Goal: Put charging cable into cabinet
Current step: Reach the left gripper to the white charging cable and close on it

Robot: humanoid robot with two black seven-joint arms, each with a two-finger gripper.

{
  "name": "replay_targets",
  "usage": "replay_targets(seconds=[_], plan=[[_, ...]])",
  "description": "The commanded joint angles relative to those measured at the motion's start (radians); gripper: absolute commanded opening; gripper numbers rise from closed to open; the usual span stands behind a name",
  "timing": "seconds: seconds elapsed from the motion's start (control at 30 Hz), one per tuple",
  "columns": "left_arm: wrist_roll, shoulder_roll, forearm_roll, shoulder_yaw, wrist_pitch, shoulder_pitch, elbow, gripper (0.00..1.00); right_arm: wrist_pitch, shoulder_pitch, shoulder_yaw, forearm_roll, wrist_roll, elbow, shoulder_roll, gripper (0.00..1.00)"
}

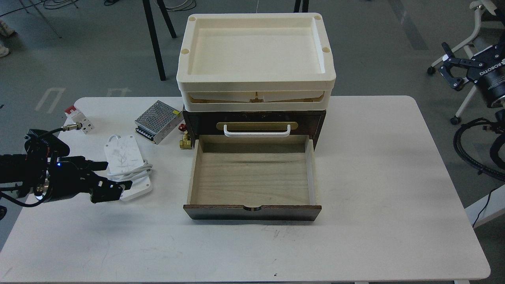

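Head view shows the left hand (103, 179) at the bench's (375, 221) left edge, fingers spread well above the charging cable, not visibly gripping. The approach seems underway; next come a grasp and a lift into the cabinet's (252, 173) open drawer. The right hand (453, 71), off-bench, reads "ROBOTIQ"; its fingers look parted.

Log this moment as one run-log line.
left tool: above charging cable, open | cable: on table, left of cabinet | drawer: open, empty | right tool: off table
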Motion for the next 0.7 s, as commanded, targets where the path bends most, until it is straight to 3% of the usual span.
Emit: replay_targets(seconds=[0.0,0.2,0.43,0.67], plan=[[0.0,-0.035,0.0,0.001,0.002,-0.012,0.081,1.0,0.0,-0.005,-0.002,-0.001,0.0,0.0,0.002,1.0],[0.0,-0.099,0.0,0.044,0.044,-0.055,0.196,1.0,0.0,-0.011,0.0,-0.001,0.0,0.0,0.002,1.0],[0.0,-0.173,0.0,0.192,0.17,-0.15,0.336,1.0,0.0,-0.019,0.0,-0.001,0.001,0.0,0.002,1.0],[0.0,-0.195,0.0,0.209,0.18,-0.158,0.363,0.99,0.0,-0.025,0.006,-0.001,0.001,0.0,0.001,1.0]])
